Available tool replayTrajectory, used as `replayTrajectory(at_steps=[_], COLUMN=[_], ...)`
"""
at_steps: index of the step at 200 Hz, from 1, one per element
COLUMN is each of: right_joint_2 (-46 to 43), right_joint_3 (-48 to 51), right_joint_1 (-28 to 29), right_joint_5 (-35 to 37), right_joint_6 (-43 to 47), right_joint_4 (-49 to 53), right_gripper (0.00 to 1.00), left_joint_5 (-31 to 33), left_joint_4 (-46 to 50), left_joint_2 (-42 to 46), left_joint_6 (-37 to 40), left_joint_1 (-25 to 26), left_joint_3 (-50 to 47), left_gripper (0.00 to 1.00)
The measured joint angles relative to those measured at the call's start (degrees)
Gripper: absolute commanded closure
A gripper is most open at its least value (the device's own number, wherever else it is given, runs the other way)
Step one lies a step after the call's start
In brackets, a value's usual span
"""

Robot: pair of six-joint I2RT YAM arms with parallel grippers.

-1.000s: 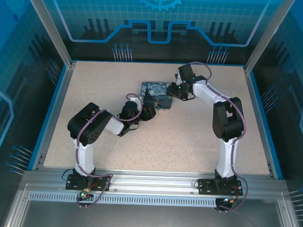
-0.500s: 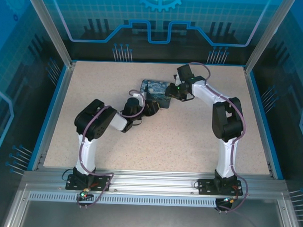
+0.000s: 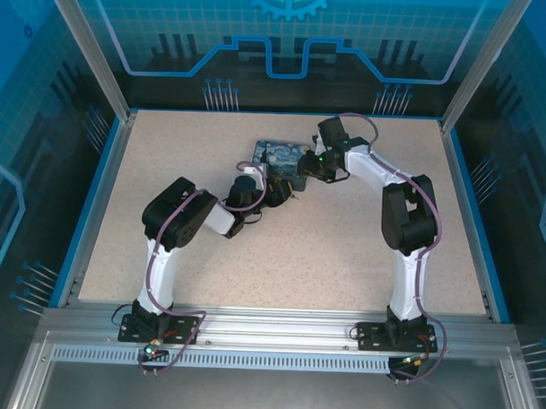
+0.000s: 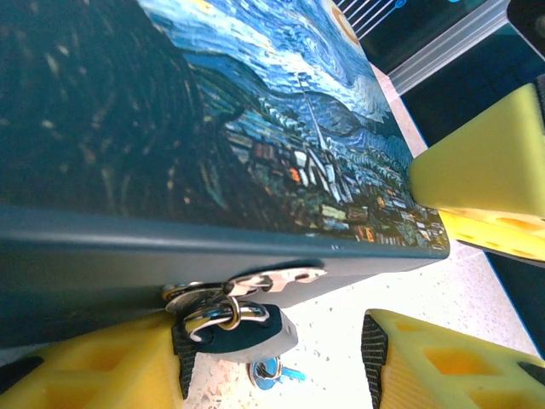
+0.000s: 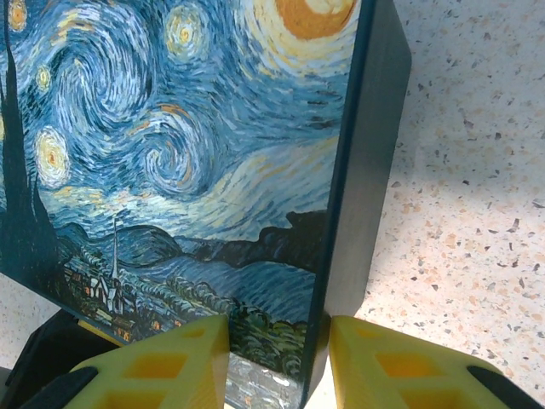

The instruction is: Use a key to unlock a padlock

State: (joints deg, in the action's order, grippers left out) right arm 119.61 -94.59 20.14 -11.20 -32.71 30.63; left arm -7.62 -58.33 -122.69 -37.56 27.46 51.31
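The padlock, dark teal with a silvery shackle, hangs from the hasp on the front wall of the painted tin. Just below it is the small key, looking bluish here; I cannot tell whether it sits in the lock. My left gripper is open around the padlock. Its left finger is against the lock and its right finger stands apart. My right gripper is shut on a corner of the tin, one finger on the lid and the other on the side wall.
The tin stands on the speckled table toward the back middle, with both arms meeting at it. Blue rails and metal posts border the table. My right gripper's yellow fingers sit at the tin's right corner in the left wrist view.
My left arm has pushed forward and to the right toward the tin's front. The tin has shifted slightly away from me. The right arm has stayed nearly still.
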Motion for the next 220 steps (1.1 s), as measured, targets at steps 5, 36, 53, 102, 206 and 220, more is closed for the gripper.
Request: replayTrajectory(at_steps=[5,36,53,102,206,220], right_joint_2=[0.0,0.02,0.04,0.09,1.36,1.38], right_joint_3=[-0.02,-0.02,-0.02,-0.07,-1.66,-1.73], right_joint_1=[0.02,0.13,0.13,0.13,0.13,0.13], right_joint_5=[0.02,0.0,0.02,0.02,0.0,0.0], right_joint_6=[-0.09,-0.13,-0.13,-0.15,-0.33,-0.33], right_joint_4=[0.0,0.02,0.02,0.02,0.0,0.0], right_gripper=[0.64,0.64,0.64,0.64,0.65,0.65], left_joint_5=[0.79,4.02,5.62,8.5,0.68,0.17], left_joint_4=[1.05,9.44,11.76,17.81,4.68,1.92], left_joint_2=[0.42,2.25,2.49,2.56,-0.39,-1.01], left_joint_6=[0.0,0.02,0.04,0.02,-2.38,-3.74], left_joint_1=[0.17,1.11,1.79,2.51,0.17,-0.13], left_joint_3=[0.04,2.27,3.08,6.23,3.63,2.93], left_gripper=[0.44,0.44,0.44,0.43,0.44,0.44])
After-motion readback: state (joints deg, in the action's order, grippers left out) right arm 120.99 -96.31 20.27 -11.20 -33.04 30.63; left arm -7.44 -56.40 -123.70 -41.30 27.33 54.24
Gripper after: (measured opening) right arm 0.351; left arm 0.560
